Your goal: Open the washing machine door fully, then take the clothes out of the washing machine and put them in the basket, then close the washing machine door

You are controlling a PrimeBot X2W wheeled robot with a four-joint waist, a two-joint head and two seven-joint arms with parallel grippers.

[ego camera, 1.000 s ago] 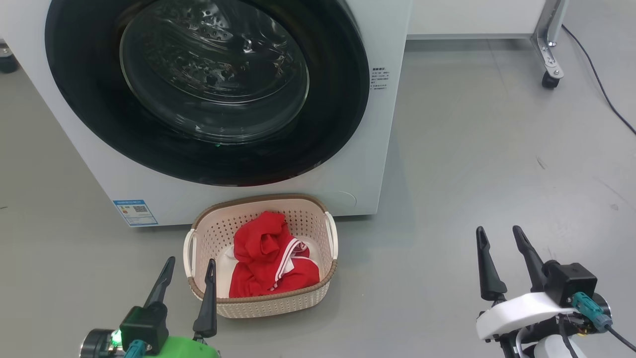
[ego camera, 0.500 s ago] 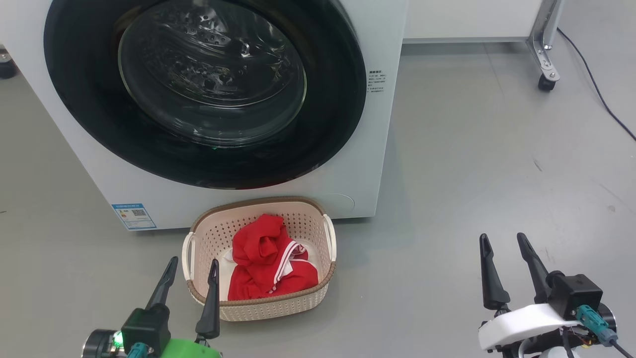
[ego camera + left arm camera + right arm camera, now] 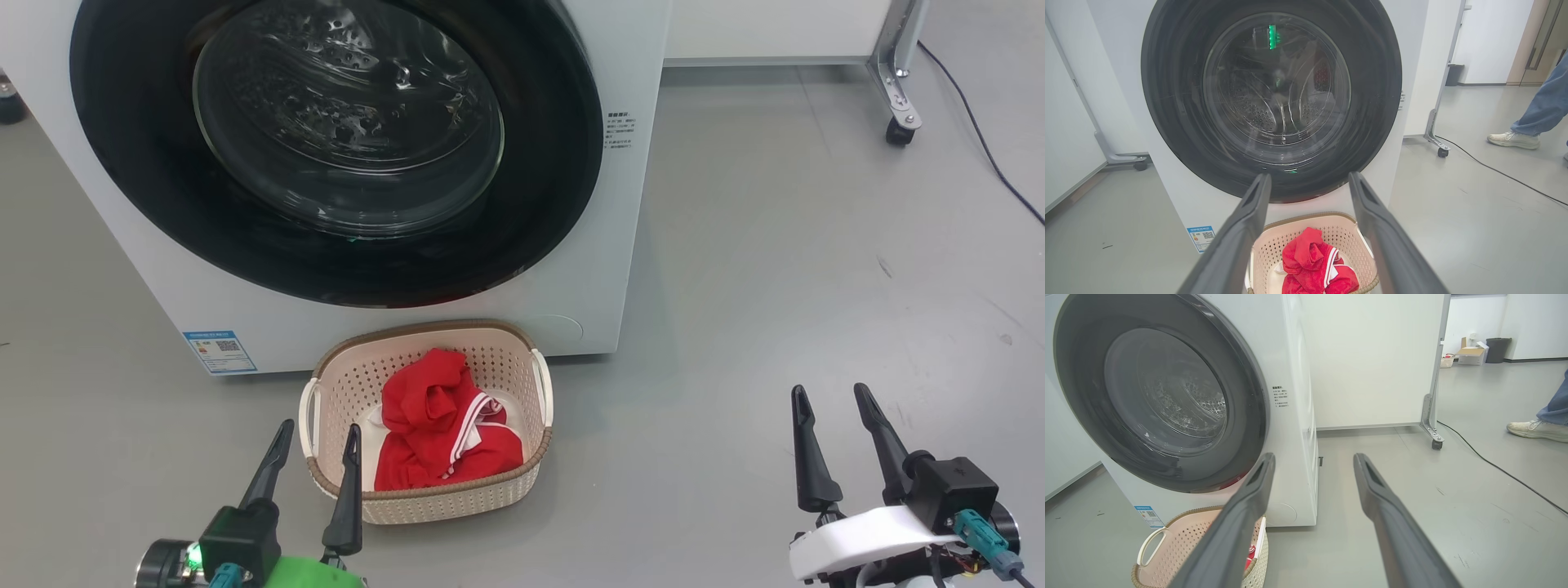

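Left gripper wide, empty, just beside basket of clothes, right gripper wide over floor, both pointing forward, door shut, person's shoe well apart.

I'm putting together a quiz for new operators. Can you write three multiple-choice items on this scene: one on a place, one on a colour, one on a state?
1. Where are the clothes?
A. In the drum
B. In the basket
C. On the floor

2. What colour is the basket's rim?
A. Brown
B. Blue
C. Black

3. How is the door?
A. Wide open
B. Shut
C. Taken off

Answers:
1 B, the red fabric lies inside the basket.
2 A, the woven band round its top is brown.
3 B, it sits flush on the front of the machine.
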